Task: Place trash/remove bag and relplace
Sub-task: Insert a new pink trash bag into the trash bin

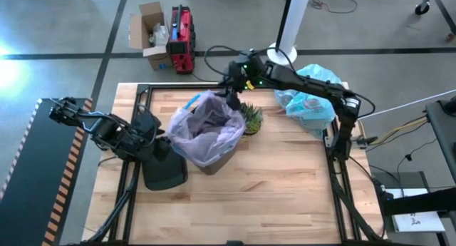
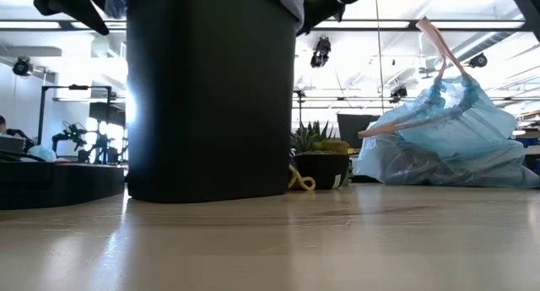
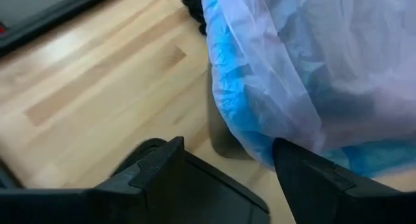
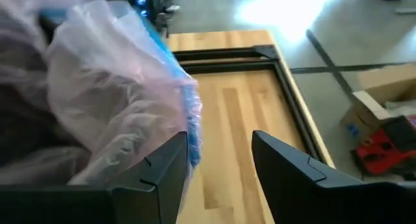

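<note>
Both grippers, left (image 1: 158, 147) & right (image 1: 231, 100), gape apart at opposite rims of bin (image 2: 211, 97).

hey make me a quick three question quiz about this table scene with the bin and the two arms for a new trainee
1. True or false: the filled blue bag sits inside the black bin.
2. What stands between bin and blue bag? A plant, B bottle, C cup.
3. Which gripper is at the bin's far rim?

Key:
1. False; it lies on the table apart from the bin, which has a lilac liner.
2. A, the potted plant.
3. The right gripper; the left gripper is open beside the bin.
</note>
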Tool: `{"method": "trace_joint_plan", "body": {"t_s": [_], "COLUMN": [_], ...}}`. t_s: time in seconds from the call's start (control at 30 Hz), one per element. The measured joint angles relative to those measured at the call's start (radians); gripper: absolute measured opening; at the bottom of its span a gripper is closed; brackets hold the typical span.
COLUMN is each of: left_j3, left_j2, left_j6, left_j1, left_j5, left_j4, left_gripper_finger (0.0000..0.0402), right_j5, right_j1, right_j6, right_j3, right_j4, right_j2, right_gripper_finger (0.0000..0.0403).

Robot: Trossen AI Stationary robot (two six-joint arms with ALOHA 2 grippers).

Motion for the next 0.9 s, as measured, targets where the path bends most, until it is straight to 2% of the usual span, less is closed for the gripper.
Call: {"method": "trace_joint_plan", "body": {"t_s": [0.23, 0.53, 0.73, 0.9], "left_j3": [0.0, -0.031, -0.029, 0.049], "left_j2": [0.0, 0.004, 0.003, 0.006], "left_j6": [-0.008, -0.01, 0.007, 0.094], "left_j1": [0.001, 0.001, 0.001, 0.001], "left_j5": [-0.1, -0.106, -0.143, -0.16], "left_j4": [-0.046, -0.092, -0.117, -0.117], "left_gripper_finger": [0.0217, 0.0217, 0.0217, 0.0217], "right_j5": [-0.07, -0.075, -0.067, -0.006], "right_j1": [0.001, -0.001, -0.001, -0.001], "right_j6": [-0.035, -0.132, -0.196, -0.216], "right_j3": [-0.004, -0.005, -0.005, -0.005], "right_j4": [-0.042, -0.224, -0.291, -0.294], "right_j2": [0.022, 0.018, -0.046, -0.139], "right_gripper_finger": [0.0166, 0.0163, 0.0153, 0.0152]}}
